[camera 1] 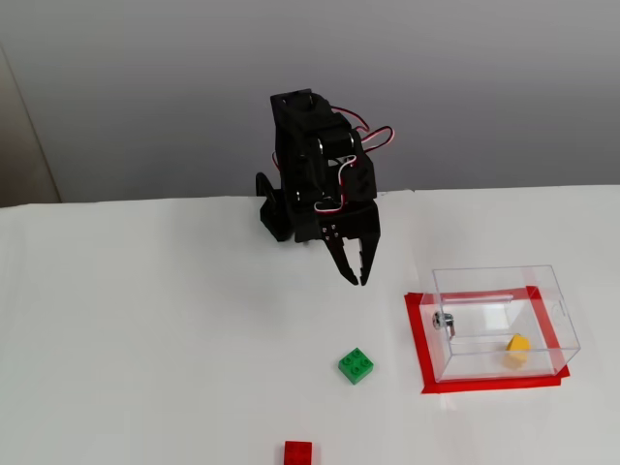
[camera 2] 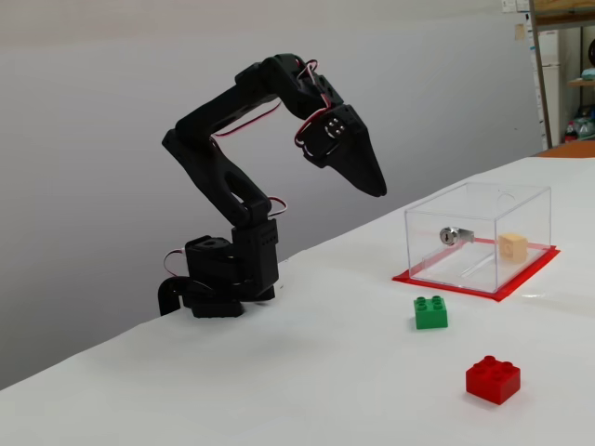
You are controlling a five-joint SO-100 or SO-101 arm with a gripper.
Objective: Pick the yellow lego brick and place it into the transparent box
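the yellow lego brick (camera 1: 517, 350) is already sitting inside the transparent box (camera 1: 504, 325), down on the floor of it toward the corner nearest the camera in a fixed view, and it shows again through the clear wall as a pale block (camera 2: 512, 246) at the right end of the box (camera 2: 478, 236) from the side. so by my reckoning the placing part looks done, and whatever comes next is more about the arm getting clear than about reaching for anything.

the gripper (camera 1: 356, 268) hangs in the air, well above the white table (camera 1: 145, 339), its tip pointing down and toward the box. its two fingers look pressed together with nothing between them; from the side (camera 2: 374, 182) they read as one dark wedge with no gap i can make out, and it's empty.

the relation that matters: the brick lies to the right of the gripper and lower in a fixed view, past the near wall of the box, and the gripper is outside the box's outline, not over its opening. the brick is square, so there's no long axis to speak of.

the green brick (camera 1: 356, 364) rests on the table just left of the red tape border (camera 1: 422, 354) under the box, and the red brick (camera 2: 493, 379) sits further toward the front, both untouched and apart from the arm.
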